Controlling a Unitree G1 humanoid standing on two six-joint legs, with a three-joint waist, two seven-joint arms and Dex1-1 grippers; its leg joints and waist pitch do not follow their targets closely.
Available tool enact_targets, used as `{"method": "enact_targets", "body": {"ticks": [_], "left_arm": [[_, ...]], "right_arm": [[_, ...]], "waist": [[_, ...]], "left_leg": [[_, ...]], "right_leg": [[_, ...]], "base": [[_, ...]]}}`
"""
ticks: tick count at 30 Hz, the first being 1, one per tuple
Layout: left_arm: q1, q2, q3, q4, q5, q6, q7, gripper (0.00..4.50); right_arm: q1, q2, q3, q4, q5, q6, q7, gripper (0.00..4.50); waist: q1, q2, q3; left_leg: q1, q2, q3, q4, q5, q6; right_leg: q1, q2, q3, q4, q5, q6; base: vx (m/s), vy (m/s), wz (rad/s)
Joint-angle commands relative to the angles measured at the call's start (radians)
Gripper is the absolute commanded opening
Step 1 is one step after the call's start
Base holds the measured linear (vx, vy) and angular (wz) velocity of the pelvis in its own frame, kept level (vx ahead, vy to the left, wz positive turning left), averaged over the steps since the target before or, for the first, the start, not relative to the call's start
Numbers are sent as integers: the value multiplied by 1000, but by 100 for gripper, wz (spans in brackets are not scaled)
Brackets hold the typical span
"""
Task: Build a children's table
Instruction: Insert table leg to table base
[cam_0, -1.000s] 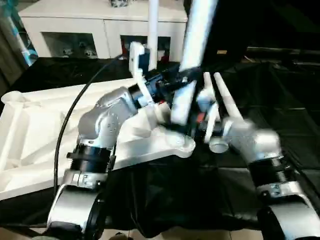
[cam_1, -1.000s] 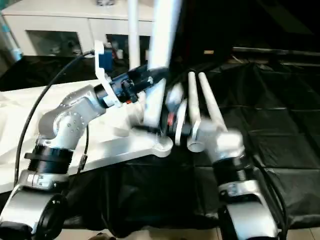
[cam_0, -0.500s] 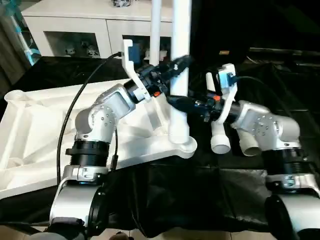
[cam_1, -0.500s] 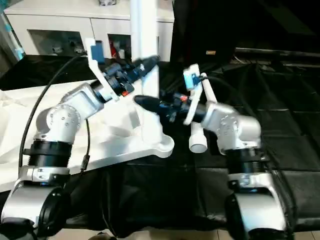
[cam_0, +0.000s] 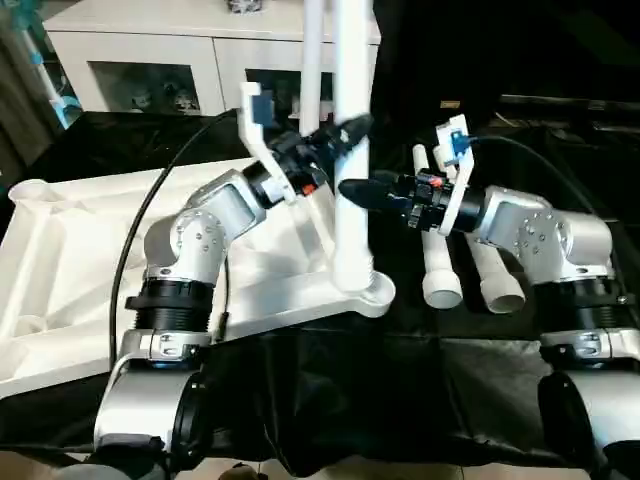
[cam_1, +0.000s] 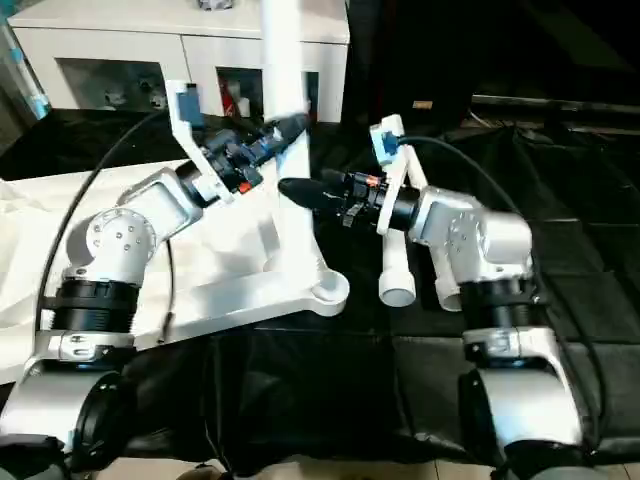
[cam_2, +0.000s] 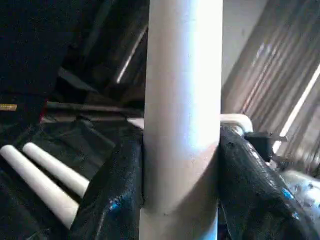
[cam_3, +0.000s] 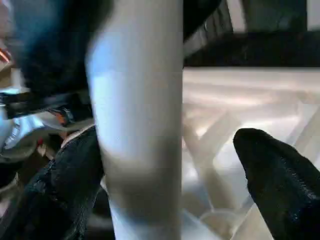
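Clamped on the upright leg (cam_0: 351, 150) is the left pincer (cam_0: 345, 130), its two black fingers (cam_2: 117, 200) pressed against either side of the white tube, as the left wrist view shows plainly. That leg stands with its foot in the near right corner socket (cam_0: 372, 291) of the tabletop (cam_0: 70, 260), which lies ribbed side up on the black-draped surface (cam_0: 590, 230), left of centre; its top is cut off by the upper edge of both head views. The right pincer (cam_0: 360, 192) reaches in from the right at the same leg, a little lower than the left one. From the head views it reads as a single dark point at the tube, but the right wrist view shows its fingers (cam_3: 280, 170) apart, one just beside the tube and the other well clear of it; whether the nearer one touches is hard to make out. A second leg (cam_0: 312, 55) rises behind the first, its base hidden by the left arm. Two more legs (cam_0: 440, 250) lie side by side on the black cloth to the right, partly covered by the right forearm. White cabinets (cam_0: 150, 60) with glass fronts stand at the far side.
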Motion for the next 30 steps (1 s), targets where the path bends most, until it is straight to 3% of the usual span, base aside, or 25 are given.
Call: {"method": "enact_targets", "body": {"ticks": [1, 8, 15, 30], "left_arm": [[-7, 2, -14, -23, 18, -12, -14, 182], [-24, -12, -16, -25, 13, -29, -6, 182], [-14, -20, -18, -28, 33, -54, 14, 182], [-24, -8, -35, -1, 72, -102, 2, 182]], "right_arm": [[-20, -12, 15, 11, -14, 17, -4, 429], [-6, -21, 87, -25, -26, 58, 32, 429], [-8, 1, 107, 10, -55, 46, -4, 429], [9, 11, 134, -9, -84, 26, -26, 296]], "waist": [[1, -6, -81], [2, -8, -82], [1, -8, -82], [1, -2, -83]], "left_leg": [[18, 19, -10, -68, -194, -6], [17, 19, -11, -66, -187, -6], [18, 19, -11, -66, -192, -11], [19, 19, -11, -67, -194, -14]], "right_leg": [[63, -37, 41, -69, -241, -180], [64, -36, 41, -67, -230, -179], [62, -37, 43, -68, -234, -176], [63, -35, 43, -65, -208, -178]], "base": [[0, 0, 0], [0, 0, 0], [0, 0, 0], [0, 0, 0]]}}
